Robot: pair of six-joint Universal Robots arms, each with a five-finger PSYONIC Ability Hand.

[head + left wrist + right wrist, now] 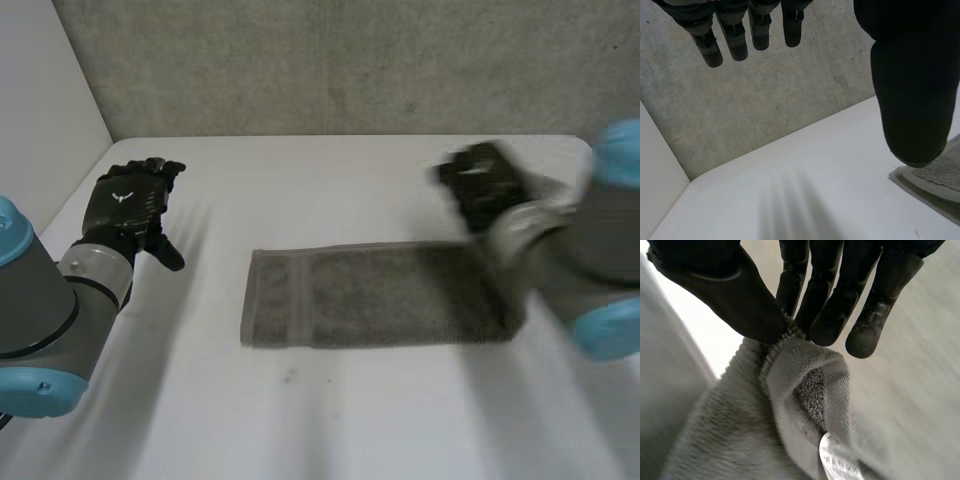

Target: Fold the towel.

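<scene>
Left hand (128, 205) at left side of white table (330, 410), fingers straight and spread, holding nothing, well apart from towel (370, 295); towel lies as long strip mid-table; right hand (487, 187) pinches towel's right end between thumb and fingers.

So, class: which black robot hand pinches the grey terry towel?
The right hand: it pinches the grey terry towel at an edge; the left hand hangs open, off it.

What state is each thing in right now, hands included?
towel: long strip lying on the table, one end pinched.
left hand: open, fingers straight, apart from the towel.
right hand: shut on the towel, thumb and fingers pinching its edge.
</scene>
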